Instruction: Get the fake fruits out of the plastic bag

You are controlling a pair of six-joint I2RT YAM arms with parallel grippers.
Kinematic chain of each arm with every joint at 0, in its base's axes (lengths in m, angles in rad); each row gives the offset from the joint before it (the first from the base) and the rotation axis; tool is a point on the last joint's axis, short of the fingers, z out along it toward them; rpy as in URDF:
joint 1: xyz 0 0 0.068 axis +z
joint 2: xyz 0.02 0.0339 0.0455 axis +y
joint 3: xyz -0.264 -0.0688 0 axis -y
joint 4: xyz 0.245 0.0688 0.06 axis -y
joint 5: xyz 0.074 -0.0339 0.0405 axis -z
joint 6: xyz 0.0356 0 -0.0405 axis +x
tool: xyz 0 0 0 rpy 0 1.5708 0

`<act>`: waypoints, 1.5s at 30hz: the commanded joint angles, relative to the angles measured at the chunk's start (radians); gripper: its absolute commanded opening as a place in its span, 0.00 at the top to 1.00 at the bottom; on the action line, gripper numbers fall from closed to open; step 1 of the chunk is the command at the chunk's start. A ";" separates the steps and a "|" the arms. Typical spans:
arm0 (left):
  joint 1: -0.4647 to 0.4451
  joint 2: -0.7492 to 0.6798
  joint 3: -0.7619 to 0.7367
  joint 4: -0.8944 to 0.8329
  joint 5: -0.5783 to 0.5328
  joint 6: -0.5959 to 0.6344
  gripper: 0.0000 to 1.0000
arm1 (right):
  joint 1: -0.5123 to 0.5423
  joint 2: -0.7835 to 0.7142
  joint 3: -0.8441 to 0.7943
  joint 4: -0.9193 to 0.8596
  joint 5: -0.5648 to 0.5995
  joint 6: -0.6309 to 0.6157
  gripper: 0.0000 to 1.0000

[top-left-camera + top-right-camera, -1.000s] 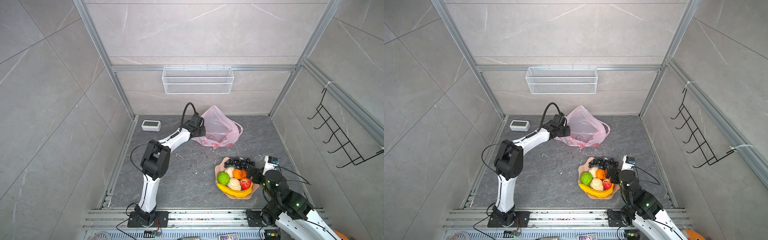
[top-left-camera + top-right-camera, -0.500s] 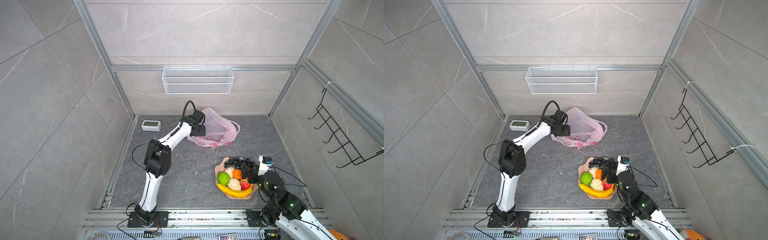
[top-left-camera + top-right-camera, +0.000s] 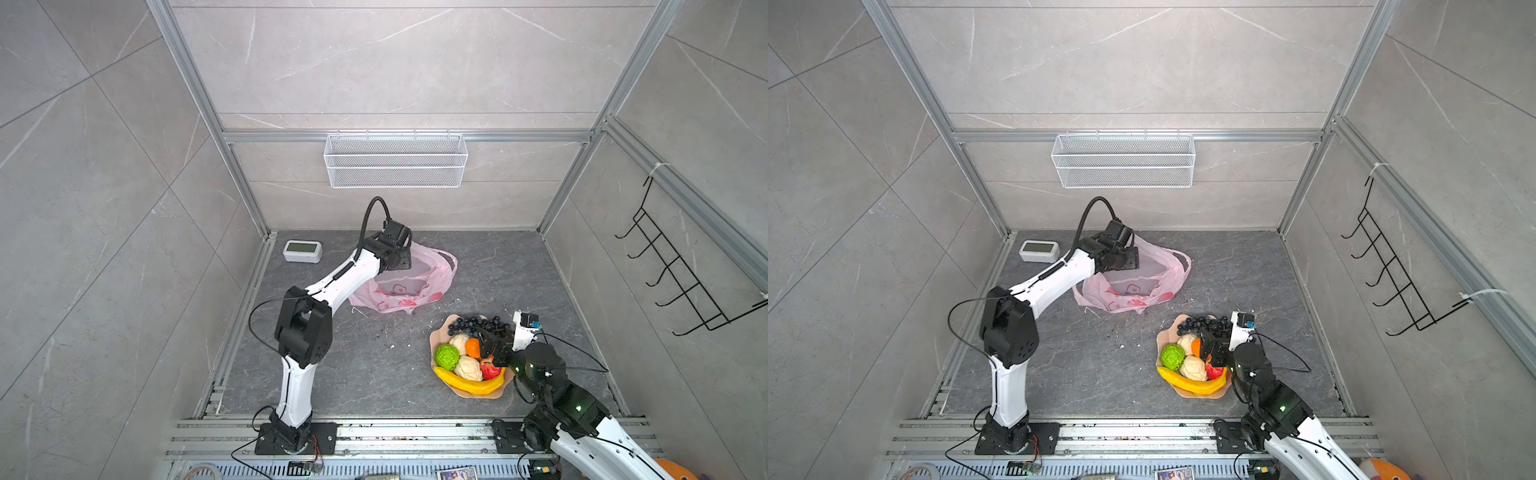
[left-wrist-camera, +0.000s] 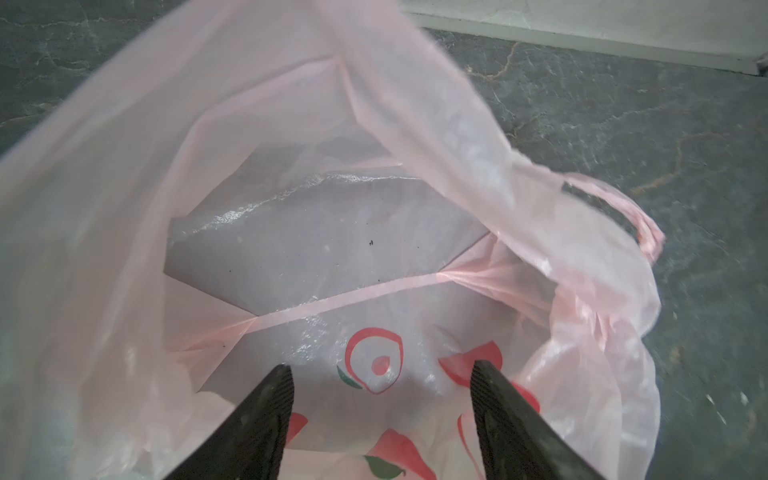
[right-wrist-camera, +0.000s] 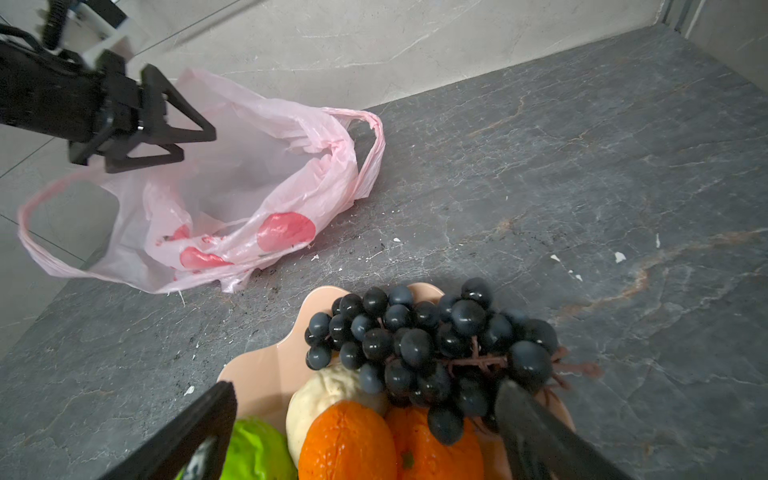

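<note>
My right gripper point(image 5: 365, 390) hangs with jaws spread wide, holding nothing, over the fake fruits point(image 5: 415, 345), glossy, heaped in the peach dish point(image 5: 266, 365) beneath them. Beyond, on the dark grey veined tabletop point(image 5: 582, 166), my left gripper point(image 4: 380, 368) holds its jaws parted above the gaping, translucent pink plastic bag point(image 4: 124, 208); pale marbled wall panels point(image 3: 395, 62) behind

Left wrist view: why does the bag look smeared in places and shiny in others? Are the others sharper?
Left wrist view: the loose flap of the bag is blurred, and creases in its floor catch white glare. Right wrist view: the grapes are crisp, with small highlights. Both top views: even light, soft shadows.
</note>
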 commanded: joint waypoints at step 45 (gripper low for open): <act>-0.401 -0.218 -0.464 0.035 0.250 -0.109 0.62 | -0.005 0.020 -0.012 0.026 0.000 -0.008 0.00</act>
